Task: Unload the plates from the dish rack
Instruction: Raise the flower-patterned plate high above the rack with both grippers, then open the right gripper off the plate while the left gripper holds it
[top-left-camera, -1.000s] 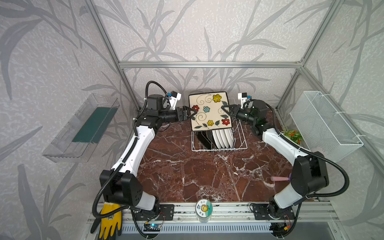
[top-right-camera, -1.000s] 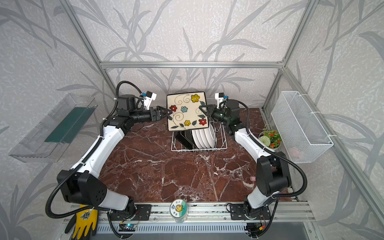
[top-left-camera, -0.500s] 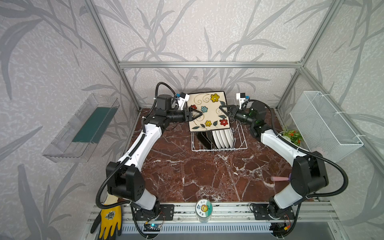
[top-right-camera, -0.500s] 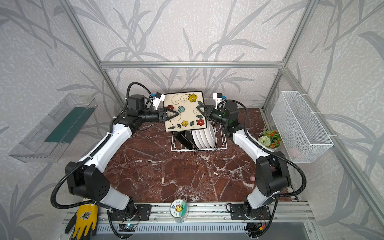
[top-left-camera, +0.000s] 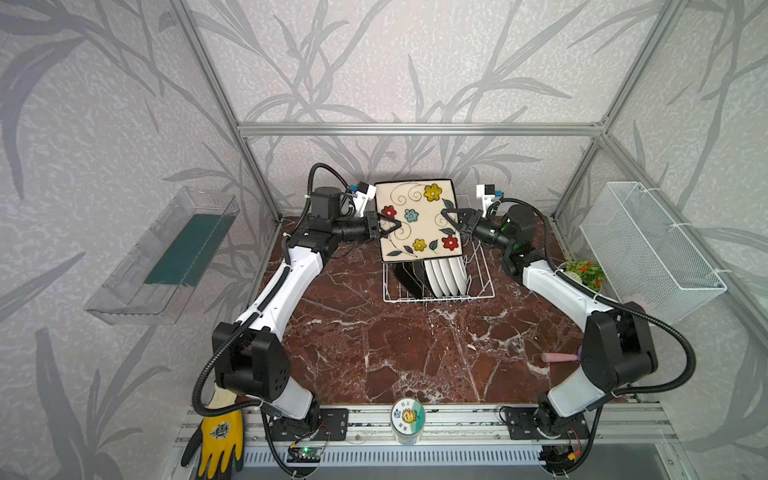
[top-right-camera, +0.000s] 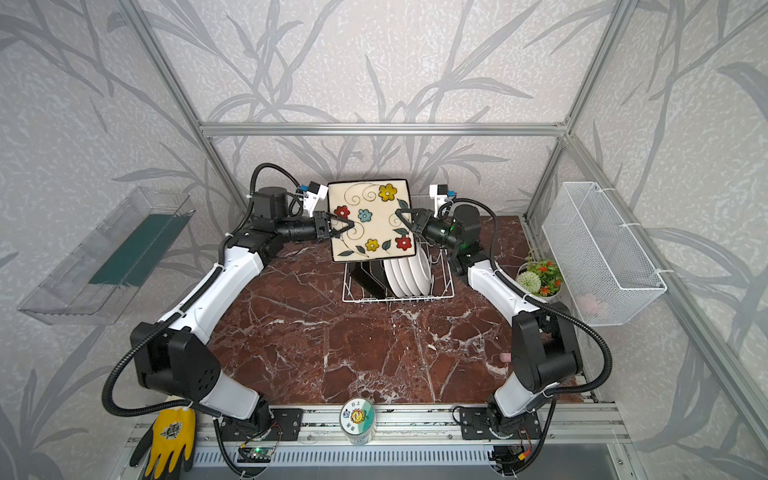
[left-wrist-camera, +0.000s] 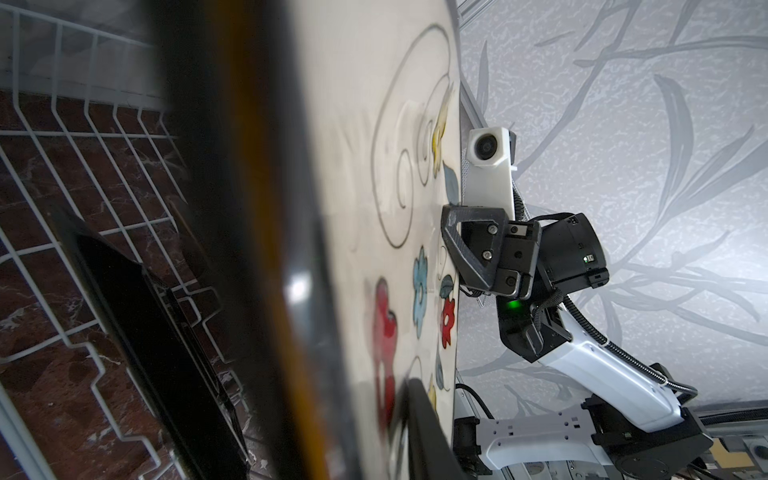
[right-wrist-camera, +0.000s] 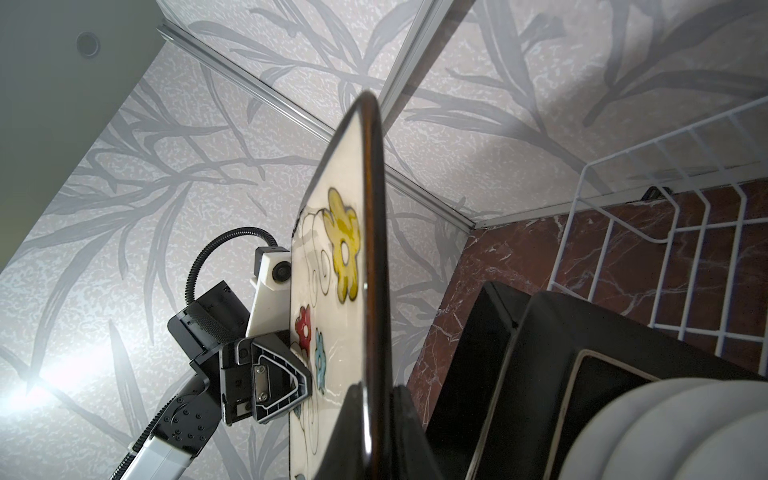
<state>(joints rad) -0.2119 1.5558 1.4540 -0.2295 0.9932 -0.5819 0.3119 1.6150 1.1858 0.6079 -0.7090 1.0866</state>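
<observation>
You hold a cream flower-painted square plate (top-left-camera: 417, 232) above the white wire dish rack (top-left-camera: 478, 296).
Left fingers (right-wrist-camera: 270, 365) and right fingers (left-wrist-camera: 457, 245) clamp its opposite edges.

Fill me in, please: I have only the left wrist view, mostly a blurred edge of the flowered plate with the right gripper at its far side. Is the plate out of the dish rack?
Observer: Yes. Both top views show the flowered plate held above the dish rack, out of its slots.
Operator: Is the left gripper actually on it?
Observer: The right wrist view shows the left gripper with a finger flat on the flowered face, at the edge opposite the right gripper.
Operator: What is in the rack besides the black plate I can see?
Observer: A row of round white plates on edge, right beside that black-backed plate.
</observation>
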